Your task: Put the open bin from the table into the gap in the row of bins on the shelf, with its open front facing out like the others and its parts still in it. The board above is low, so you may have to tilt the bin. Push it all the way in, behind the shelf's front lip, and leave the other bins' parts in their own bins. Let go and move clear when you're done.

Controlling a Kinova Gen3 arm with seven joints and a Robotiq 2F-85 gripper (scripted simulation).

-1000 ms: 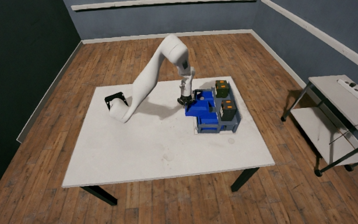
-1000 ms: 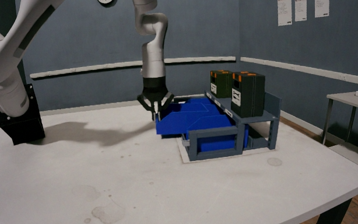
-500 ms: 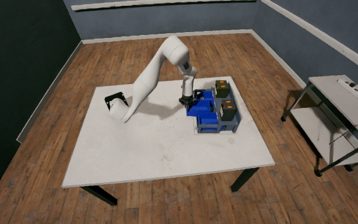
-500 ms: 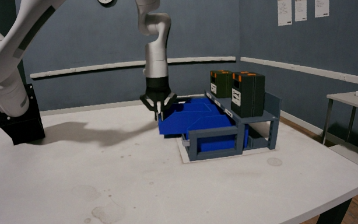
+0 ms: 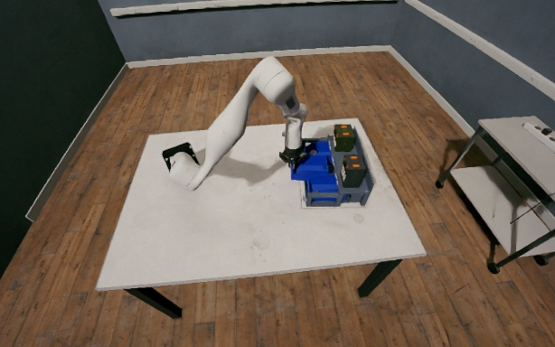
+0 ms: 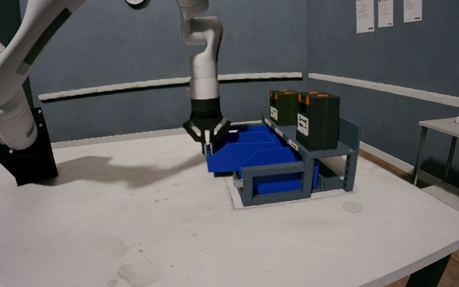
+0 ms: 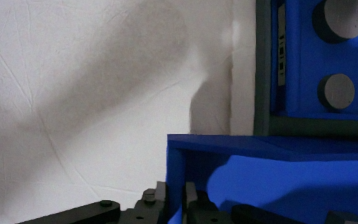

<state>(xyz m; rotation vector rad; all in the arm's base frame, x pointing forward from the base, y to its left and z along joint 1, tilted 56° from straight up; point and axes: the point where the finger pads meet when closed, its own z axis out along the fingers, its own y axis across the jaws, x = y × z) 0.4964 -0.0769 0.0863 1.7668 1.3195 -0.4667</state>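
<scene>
My gripper [image 5: 293,158] [image 6: 207,143] [image 7: 175,197] is shut on the outer end wall of the open blue bin [image 5: 316,168] [image 6: 239,154] [image 7: 280,175]. The bin is held tilted, its gripped end off the table and its other end inside the gap of the grey shelf [image 5: 359,195] [image 6: 276,169] [image 7: 262,65]. Blue bins sit in the shelf on both sides of it [image 6: 278,184] [image 6: 254,128]. In the wrist view one neighbour bin [image 7: 300,60] holds round grey parts [image 7: 337,92]. The held bin's own parts are hidden.
Two dark green boxes with orange marks [image 5: 344,136] [image 5: 353,170] [image 6: 318,119] stand on the shelf's low top board. The shelf stands near the right edge of the white table [image 5: 226,226] [image 6: 149,224]. The arm's base [image 5: 178,155] is at the table's left.
</scene>
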